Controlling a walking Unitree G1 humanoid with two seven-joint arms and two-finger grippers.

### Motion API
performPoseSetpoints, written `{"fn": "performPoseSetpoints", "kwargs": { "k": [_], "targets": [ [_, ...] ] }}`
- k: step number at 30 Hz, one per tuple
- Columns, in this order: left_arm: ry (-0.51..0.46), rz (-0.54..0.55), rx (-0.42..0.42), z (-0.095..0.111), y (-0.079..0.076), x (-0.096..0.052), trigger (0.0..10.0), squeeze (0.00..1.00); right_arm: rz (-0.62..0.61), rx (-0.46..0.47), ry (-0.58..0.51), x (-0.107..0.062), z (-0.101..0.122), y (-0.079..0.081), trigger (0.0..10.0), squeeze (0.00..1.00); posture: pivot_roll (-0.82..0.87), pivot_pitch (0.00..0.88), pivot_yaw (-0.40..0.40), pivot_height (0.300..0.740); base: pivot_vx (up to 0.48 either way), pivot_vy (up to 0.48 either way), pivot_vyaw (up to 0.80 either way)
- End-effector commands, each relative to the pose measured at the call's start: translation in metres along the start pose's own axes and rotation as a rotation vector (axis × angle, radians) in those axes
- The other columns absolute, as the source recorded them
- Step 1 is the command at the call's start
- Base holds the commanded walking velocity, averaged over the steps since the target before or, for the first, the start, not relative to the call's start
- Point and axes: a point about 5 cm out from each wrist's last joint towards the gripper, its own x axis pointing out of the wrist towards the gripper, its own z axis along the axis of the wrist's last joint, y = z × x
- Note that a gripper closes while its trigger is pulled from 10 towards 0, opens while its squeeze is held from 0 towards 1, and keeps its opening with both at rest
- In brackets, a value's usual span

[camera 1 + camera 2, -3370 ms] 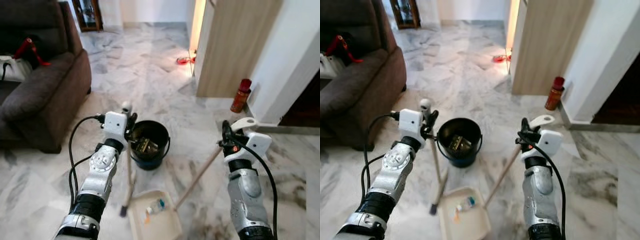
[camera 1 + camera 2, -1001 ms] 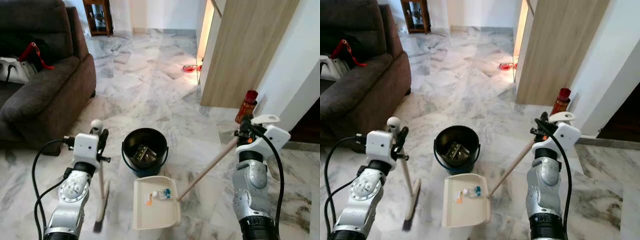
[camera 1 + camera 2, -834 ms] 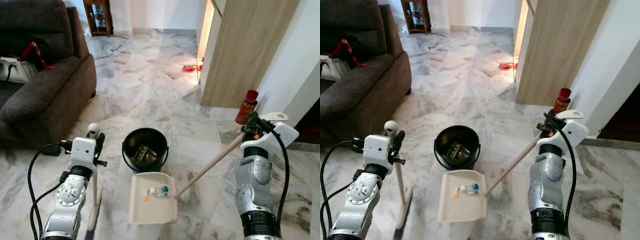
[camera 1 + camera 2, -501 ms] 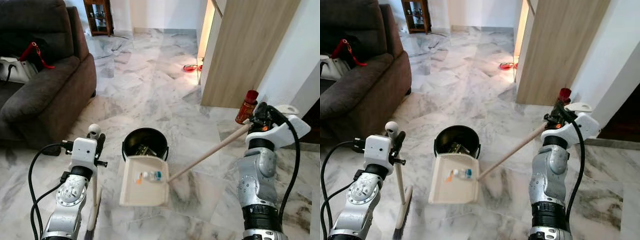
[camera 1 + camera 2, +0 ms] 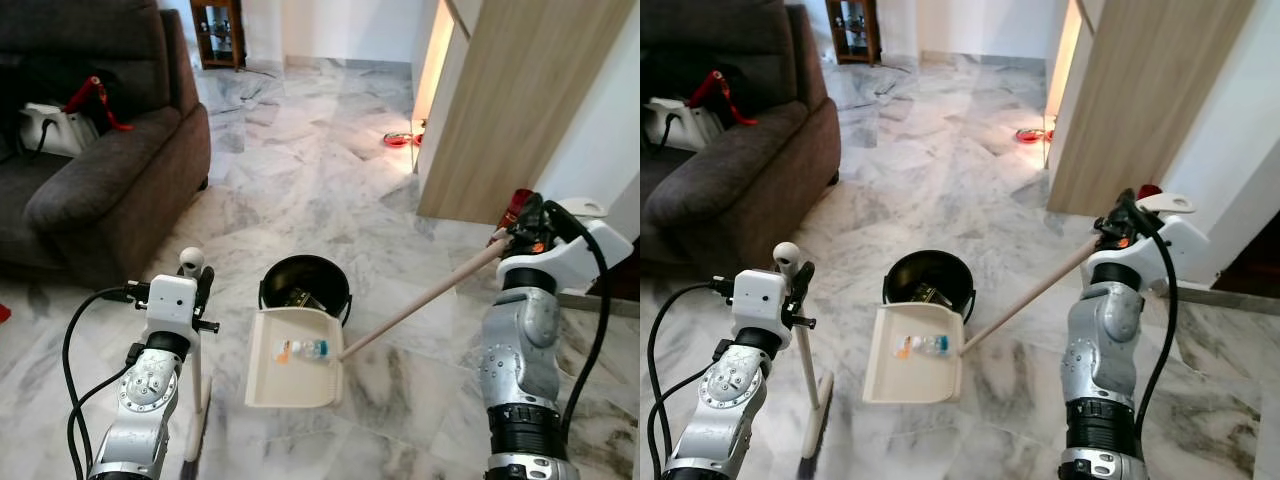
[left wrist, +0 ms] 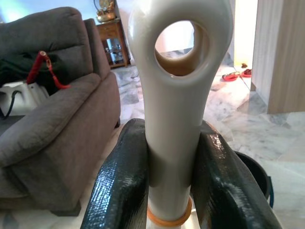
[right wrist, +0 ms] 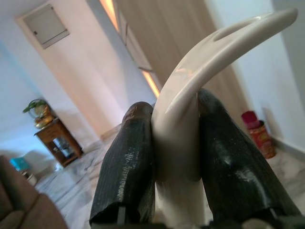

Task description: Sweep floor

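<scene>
My right end effector [image 5: 1120,232] clamps the cream long-handled dustpan [image 5: 913,366], raised at six o'clock of the black bucket [image 5: 930,284]. My left end effector [image 5: 792,283] grips the cream broom [image 5: 808,378]. Litter labels unreadable.

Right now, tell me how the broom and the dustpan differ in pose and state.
The broom stands nearly upright with its head on the floor; the dustpan is raised, its long handle slanting up to the right gripper. The dustpan carries bits of litter by the black bucket; the broom carries nothing. Both are cream and clamped: the broom by the left gripper.
</scene>
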Motion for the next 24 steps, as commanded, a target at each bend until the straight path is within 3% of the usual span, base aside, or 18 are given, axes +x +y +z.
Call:
{"fn": "performPoseSetpoints", "kwargs": {
  "k": [1, 15, 24],
  "targets": [
    [-0.058, 0.017, 0.012, 0.015, 0.002, 0.007, 10.0, 0.0, 0.025, 0.062, -0.073, 0.005, 0.018, 0.009, 10.0, 0.0, 0.14, 0.0, -0.01, 0.74, 0.0, 0.0, 0.0],
    [-0.069, 0.036, 0.014, 0.018, 0.003, 0.01, 10.0, 0.0, 0.046, 0.072, -0.067, 0.004, 0.017, 0.012, 10.0, 0.0, 0.14, 0.007, -0.008, 0.74, 0.0, 0.0, 0.0],
    [-0.071, 0.04, 0.011, 0.019, 0.003, 0.01, 10.0, 0.0, 0.116, 0.074, -0.084, 0.002, 0.02, 0.022, 10.0, 0.0, 0.14, 0.01, -0.011, 0.74, 0.314, 0.0, 0.0]
  ]
}}
